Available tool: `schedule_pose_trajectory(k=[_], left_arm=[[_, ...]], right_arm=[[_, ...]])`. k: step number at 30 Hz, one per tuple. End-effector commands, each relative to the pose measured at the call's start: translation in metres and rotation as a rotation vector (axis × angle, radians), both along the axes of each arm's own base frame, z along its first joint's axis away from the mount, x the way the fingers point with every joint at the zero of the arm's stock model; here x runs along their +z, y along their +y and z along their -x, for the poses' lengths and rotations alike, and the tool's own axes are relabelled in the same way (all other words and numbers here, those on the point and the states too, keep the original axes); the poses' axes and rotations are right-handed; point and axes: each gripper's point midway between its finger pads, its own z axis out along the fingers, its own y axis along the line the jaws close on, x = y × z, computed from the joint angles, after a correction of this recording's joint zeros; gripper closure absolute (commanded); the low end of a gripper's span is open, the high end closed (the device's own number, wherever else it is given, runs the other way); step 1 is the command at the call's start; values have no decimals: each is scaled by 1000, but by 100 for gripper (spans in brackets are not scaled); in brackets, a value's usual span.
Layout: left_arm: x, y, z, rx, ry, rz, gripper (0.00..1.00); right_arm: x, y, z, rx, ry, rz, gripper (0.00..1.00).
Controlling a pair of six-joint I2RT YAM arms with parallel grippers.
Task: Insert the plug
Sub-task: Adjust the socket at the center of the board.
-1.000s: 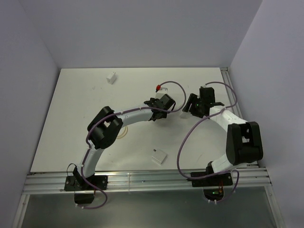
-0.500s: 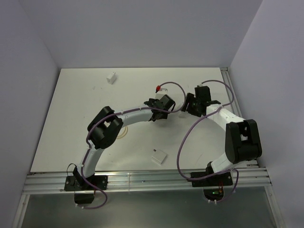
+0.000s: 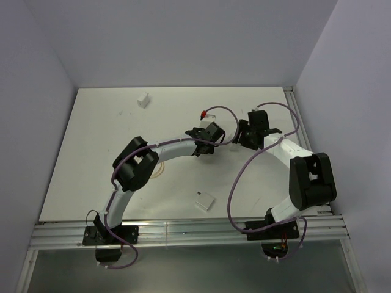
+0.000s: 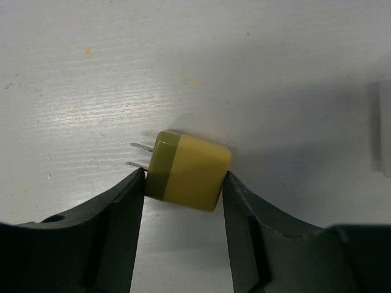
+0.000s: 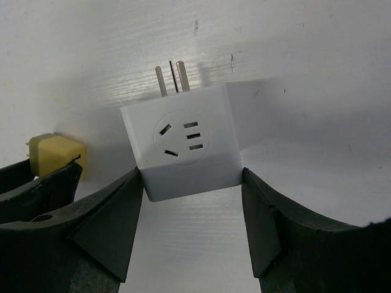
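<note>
The plug (image 4: 189,171) is a small yellow cube with two metal prongs pointing left; it also shows as the plug (image 5: 56,154) at the left edge of the right wrist view. My left gripper (image 4: 183,180) is shut on its sides, low over the table. A white socket cube (image 5: 183,143) with slots on its face and prongs on its far side sits between the fingers of my right gripper (image 5: 190,183), which is shut on it. In the top view the left gripper (image 3: 212,130) and right gripper (image 3: 247,132) stand close together mid-table, hiding the plug.
A small red-and-white piece (image 3: 206,114) sits on the left gripper. One white block (image 3: 144,99) sits at the far left, another white block (image 3: 204,200) near the front. Purple cables (image 3: 235,183) loop off both arms. The table's right rail (image 3: 293,104) is near the right arm.
The right gripper has shifted a little left and toward the back with the socket cube, closer to the left gripper. The left arm has barely moved.
</note>
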Motion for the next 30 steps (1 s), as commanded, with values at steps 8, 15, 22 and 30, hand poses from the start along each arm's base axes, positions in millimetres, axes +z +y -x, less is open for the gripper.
schedule_pose_trajectory(k=[8,15,22,30], left_arm=[[55,15,4,19,-99,147,100],[108,19,21,-28,-159,303,100],[163,-1,61,-247,-212,581,100],[191,-4,101,-423,-286,719,100]], right_arm=[[34,8,15,35,-23,-10,22],[71,3,25,25,-95,-5,21],[109,29,45,103,-180,-158,29],[166,78,68,168,-298,-440,39]])
